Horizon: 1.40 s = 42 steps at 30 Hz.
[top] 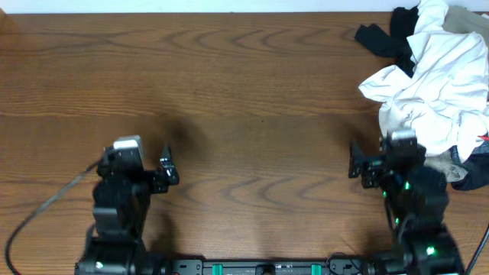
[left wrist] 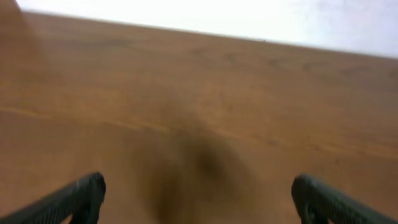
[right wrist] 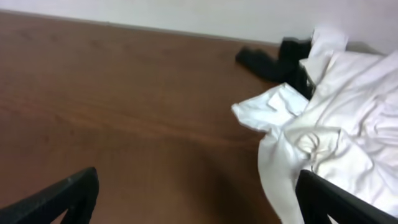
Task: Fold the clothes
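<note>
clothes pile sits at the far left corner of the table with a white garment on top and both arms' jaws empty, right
Wrong side. The clothes pile sits at the far right corner of the table, beyond the right arm, as the overhead view shows. The white garment is on top, and the jaws of the left arm and the right arm are empty.
</note>
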Tool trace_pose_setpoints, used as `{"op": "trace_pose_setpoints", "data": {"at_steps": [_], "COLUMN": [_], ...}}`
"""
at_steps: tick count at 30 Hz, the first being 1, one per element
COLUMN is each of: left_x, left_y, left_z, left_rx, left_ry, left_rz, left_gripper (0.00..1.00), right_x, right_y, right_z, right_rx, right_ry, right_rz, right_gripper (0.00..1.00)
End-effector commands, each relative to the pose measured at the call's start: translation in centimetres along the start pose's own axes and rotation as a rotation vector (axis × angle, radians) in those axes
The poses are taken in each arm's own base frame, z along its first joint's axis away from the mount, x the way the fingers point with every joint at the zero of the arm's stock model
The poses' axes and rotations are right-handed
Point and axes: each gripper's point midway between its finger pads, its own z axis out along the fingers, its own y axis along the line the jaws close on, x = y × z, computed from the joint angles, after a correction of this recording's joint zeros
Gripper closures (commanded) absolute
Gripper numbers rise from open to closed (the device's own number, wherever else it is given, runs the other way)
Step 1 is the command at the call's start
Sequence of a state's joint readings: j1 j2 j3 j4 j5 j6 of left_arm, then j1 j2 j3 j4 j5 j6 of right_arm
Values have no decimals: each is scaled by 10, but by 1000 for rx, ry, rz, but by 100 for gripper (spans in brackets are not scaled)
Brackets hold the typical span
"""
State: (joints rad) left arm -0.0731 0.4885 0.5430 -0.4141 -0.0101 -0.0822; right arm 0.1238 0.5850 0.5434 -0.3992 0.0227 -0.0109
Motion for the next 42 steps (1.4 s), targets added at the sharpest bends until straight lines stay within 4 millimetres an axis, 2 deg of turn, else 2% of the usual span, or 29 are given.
{"op": "trace_pose_setpoints", "data": {"at_steps": [1,4,7,9,12,14,18,22,24,26,29,35,38,42], "left_x": [-24,-36,-53,-63,-71,-72,-71,-69,-68,-65,-60,-52,-48,-45], "left_y": [-12,-28,-46,-51,-52,-52,-51,-48,-48,-48,-48,-47,-47,-47], "left_z": [-5,-11,-22,-29,-34,-36,-33,-26,-21,-16,-8,4,9,14], "left_rx": [43,107,200,222,226,227,218,197,196,192,187,179,176,173], "left_ry": [65,168,210,210,185,180,186,204,214,233,265,312,335,351], "left_rz": [-8,-10,-19,-21,-19,-18,-18,-19,-21,-25,-26,-28,-29,-30], "left_gripper": [2,2,2,2,2,2,2,2,2,2,2,2,2,2], "right_x": [-20,-27,-35,-43,-55,-57,-48,-45,-36,-24,3,54,79,101], "right_y": [-6,-5,6,10,5,-12,-83,-153,-192,-222,-253,-281,-282,-277], "right_z": [3,6,6,4,6,6,2,-2,-6,-8,-7,8,23,41], "right_rx": [21,18,-48,-71,-51,33,328,509,600,668,741,779,753,698], "right_ry": [88,206,269,278,239,236,266,284,311,338,378,506,579,638], "right_rz": [17,15,22,26,21,41,179,304,372,426,540,628,663,694], "right_gripper": [1,1,1,1,1,1,1,1,3,7,12,29,38,45]}}
